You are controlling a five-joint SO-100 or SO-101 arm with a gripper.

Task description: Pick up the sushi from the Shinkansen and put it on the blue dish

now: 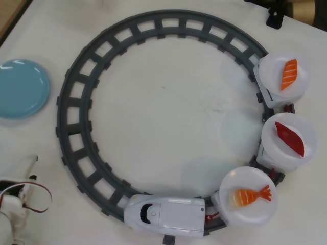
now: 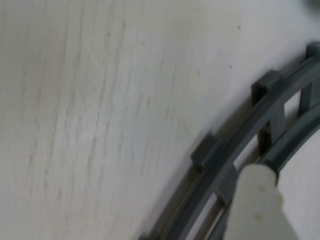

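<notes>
The sushi [image 1: 289,74], an orange slab with pale stripes, lies on the white plate of the last car at the upper right of the overhead view. The white Shinkansen [image 1: 163,213] sits on the bottom of the grey ring track [image 1: 71,102], nose pointing left. At the left edge lies the blue dish [image 1: 20,88], with nothing on it. My gripper [image 1: 29,167] is at the lower left, outside the track and far from the sushi. In the wrist view only one white finger [image 2: 257,200] shows over the track [image 2: 225,150], so open or shut is unclear.
A dark red tuna piece [image 1: 289,138] and an orange shrimp piece [image 1: 249,195] lie on the other two white plates. A black clamp [image 1: 274,18] stands at the top right. The table's edge runs across the top left corner.
</notes>
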